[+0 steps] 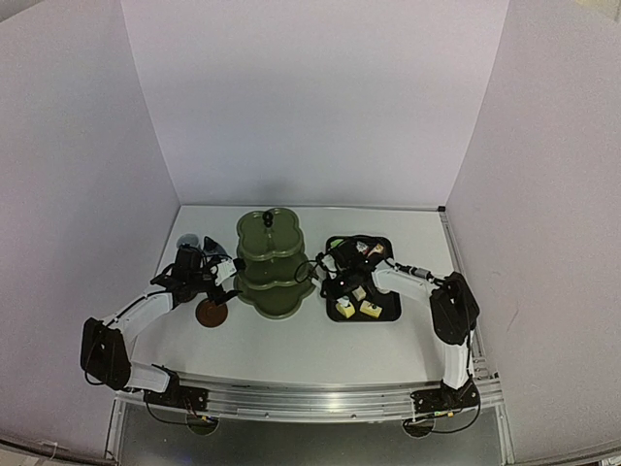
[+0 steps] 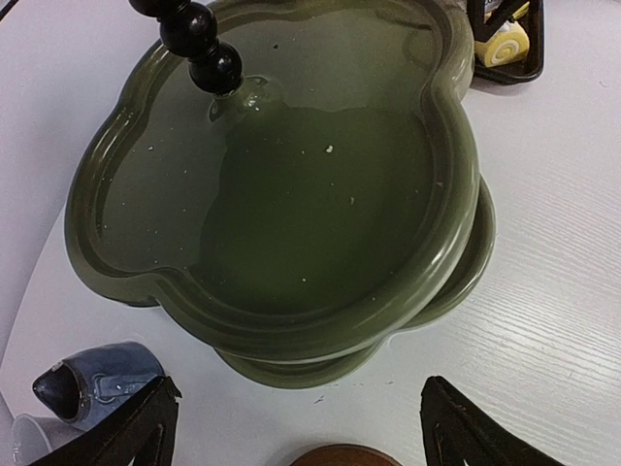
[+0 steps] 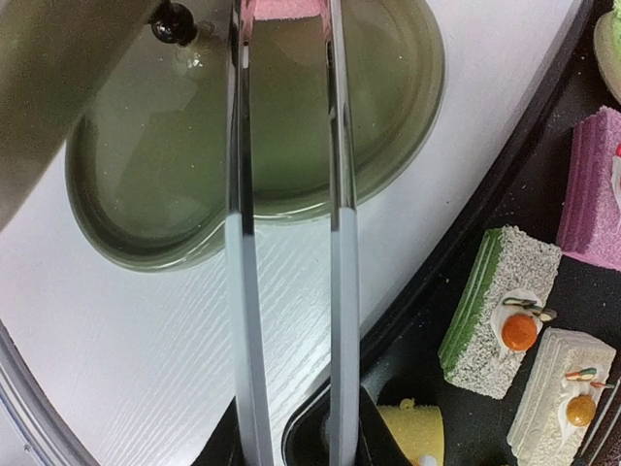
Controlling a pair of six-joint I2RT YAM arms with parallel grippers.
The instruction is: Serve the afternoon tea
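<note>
The olive-green three-tier stand (image 1: 271, 262) stands mid-table; its tiers look empty in the left wrist view (image 2: 291, 184). My left gripper (image 1: 207, 273) hangs open and empty (image 2: 303, 439) beside the stand, above a brown saucer (image 1: 212, 313). The dark-blue pot (image 2: 97, 381) and the pale cup (image 2: 21, 439) lie to its left. My right gripper (image 1: 335, 280) is shut on the thin white tongs (image 3: 338, 243), which pinch a pink cake (image 3: 286, 8) over a stand tier (image 3: 155, 165). Green (image 3: 490, 311), pink (image 3: 592, 189), cream (image 3: 561, 388) and yellow (image 3: 412, 432) cakes sit on the tray.
The black rectangular tray (image 1: 388, 309) lies right of the stand and holds several cakes, with yellow ones (image 1: 345, 309) near its front. White walls enclose the table on three sides. The stand's black knob handle (image 2: 199, 44) rises at its back.
</note>
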